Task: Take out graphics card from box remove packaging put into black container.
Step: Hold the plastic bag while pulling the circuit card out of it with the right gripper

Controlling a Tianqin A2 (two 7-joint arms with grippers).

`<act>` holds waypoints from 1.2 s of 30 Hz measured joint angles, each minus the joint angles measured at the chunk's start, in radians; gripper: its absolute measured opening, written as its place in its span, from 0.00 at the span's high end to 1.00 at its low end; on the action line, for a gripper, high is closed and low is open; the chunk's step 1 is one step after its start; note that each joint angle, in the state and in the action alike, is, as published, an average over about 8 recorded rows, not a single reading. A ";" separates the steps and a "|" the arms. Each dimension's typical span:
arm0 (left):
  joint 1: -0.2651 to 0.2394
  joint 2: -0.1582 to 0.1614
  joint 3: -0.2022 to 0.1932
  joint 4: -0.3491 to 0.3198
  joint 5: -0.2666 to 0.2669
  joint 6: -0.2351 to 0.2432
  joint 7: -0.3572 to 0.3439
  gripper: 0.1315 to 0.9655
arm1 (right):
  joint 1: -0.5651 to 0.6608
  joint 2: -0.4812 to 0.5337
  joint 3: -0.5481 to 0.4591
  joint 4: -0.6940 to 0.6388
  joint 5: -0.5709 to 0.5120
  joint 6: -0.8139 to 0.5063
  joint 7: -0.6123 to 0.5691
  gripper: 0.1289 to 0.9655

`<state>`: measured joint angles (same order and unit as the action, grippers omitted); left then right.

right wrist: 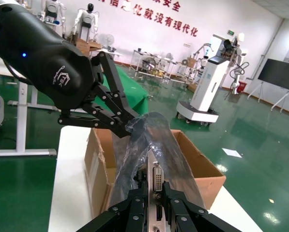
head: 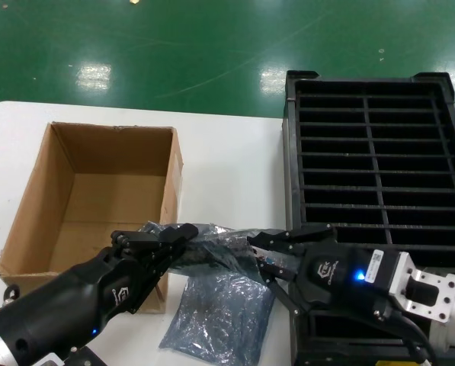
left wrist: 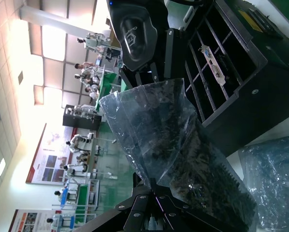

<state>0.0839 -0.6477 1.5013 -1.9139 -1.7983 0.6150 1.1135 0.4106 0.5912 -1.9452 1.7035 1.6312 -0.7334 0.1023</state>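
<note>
The graphics card (right wrist: pixel 157 175) hangs between my two grippers above the table, still partly inside the packaging (head: pixel 212 245), a crinkly translucent bag. My right gripper (right wrist: pixel 157 189) is shut on the card's silver bracket, at the bag's open end. At the bag's other end my left gripper (left wrist: pixel 156 182) is shut on the packaging (left wrist: pixel 175 145). In the head view the left gripper (head: pixel 183 232) is by the near right corner of the brown box (head: pixel 97 191), and the right gripper (head: pixel 259 252) is beside the black container (head: pixel 289 175).
A second, flat bag (head: pixel 221 313) lies on the white table (head: pixel 227 160) below the grippers. One slot of the container shows another card's bracket (left wrist: pixel 209 59). The container stands along the table's right side and the box on the left.
</note>
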 joint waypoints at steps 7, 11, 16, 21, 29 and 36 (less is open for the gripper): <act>0.000 0.000 0.000 0.000 0.000 0.000 0.000 0.99 | 0.013 -0.017 -0.023 -0.018 0.002 -0.015 -0.034 0.93; 0.000 0.000 0.000 0.000 0.000 0.000 0.000 0.99 | 0.018 -0.025 -0.033 -0.021 0.009 -0.027 -0.069 0.93; 0.000 0.000 0.000 0.000 0.000 0.000 0.000 0.99 | 0.014 -0.029 -0.037 -0.009 0.023 -0.040 -0.116 0.93; 0.000 0.000 0.000 0.000 0.000 0.000 0.000 0.99 | 0.003 -0.028 -0.034 0.009 0.032 -0.041 -0.154 0.93; 0.000 0.000 0.000 0.000 0.000 0.000 0.000 0.99 | -0.010 -0.027 -0.025 0.025 0.031 -0.023 -0.201 0.93; 0.000 0.000 0.000 0.000 0.000 0.000 0.000 0.99 | -0.019 -0.023 -0.010 0.033 0.034 -0.007 -0.228 0.93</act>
<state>0.0839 -0.6477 1.5013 -1.9140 -1.7983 0.6150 1.1135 0.3919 0.5686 -1.9547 1.7362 1.6652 -0.7400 -0.1255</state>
